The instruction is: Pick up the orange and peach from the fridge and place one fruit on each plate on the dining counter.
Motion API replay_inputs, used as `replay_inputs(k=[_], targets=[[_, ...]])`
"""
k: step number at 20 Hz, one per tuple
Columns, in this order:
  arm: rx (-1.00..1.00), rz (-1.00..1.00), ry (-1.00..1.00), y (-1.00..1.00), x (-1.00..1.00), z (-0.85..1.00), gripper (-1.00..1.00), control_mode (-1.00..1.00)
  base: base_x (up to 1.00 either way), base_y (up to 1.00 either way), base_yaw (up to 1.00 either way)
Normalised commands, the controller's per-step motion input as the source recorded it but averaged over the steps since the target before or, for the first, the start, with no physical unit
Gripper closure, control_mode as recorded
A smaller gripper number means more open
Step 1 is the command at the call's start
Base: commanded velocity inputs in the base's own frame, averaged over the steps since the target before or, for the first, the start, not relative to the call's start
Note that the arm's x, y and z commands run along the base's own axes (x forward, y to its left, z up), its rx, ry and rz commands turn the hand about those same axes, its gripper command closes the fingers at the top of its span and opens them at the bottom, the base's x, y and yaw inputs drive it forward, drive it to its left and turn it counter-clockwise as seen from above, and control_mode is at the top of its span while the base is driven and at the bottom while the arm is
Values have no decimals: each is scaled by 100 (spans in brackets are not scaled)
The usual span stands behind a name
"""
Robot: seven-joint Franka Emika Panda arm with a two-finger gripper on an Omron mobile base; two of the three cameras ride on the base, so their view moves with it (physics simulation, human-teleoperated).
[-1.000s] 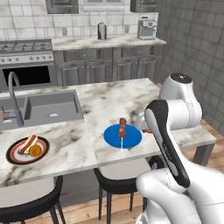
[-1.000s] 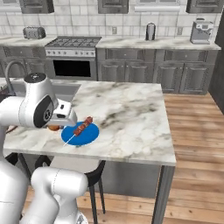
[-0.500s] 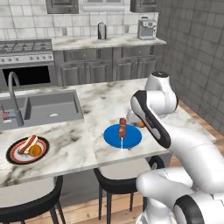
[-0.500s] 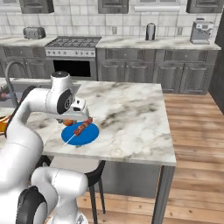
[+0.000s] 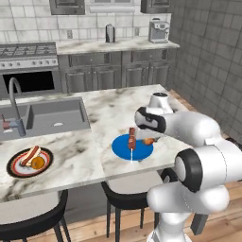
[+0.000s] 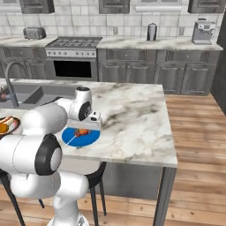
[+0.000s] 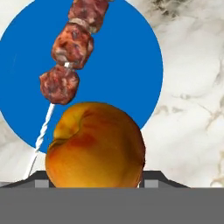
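the end effector [image 7: 96,186] grips the peach [image 7: 95,146] just over the near edge of the blue plate [image 7: 131,57], beside a meat skewer [image 7: 65,57] lying on it, on the counter [image 5: 108,118]. the orange [image 5: 38,162] sits on the other plate [image 5: 14,170].

bench [image 6: 132,119]: marbled stone top in front of me, sink set in at its far left.
blue plate [image 6: 90,138]: flat on the bench near its front edge.
peach [image 6: 82,132]: orange-red lump over the blue plate, right under my hand.
tool [image 6: 84,130]: my hand hangs low over the blue plate; the jaws are closed around the peach.
second plate [image 6: 6,126]: at the left edge, partly behind my arm, orange food on it.
tap [image 6: 10,79]: curved, beside the sink.
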Motion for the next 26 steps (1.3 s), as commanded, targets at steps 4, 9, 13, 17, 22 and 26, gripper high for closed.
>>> replay_inputs(k=[4,9,13,17,22,26], targets=[[0,0,3,-5,39,-26,100,-100,0,0,0],[-4,0,0,0,46,0,100,-100,0,0,0],[-2,-1,0,0,5,-20,100,-100,0,0,0],[0,0,0,0,-9,-33,100,-100,0,0,0],[0,0,0,0,-8,-33,100,-100,0,0,0],[0,0,0,0,-6,-25,100,-100,0,0,0]])
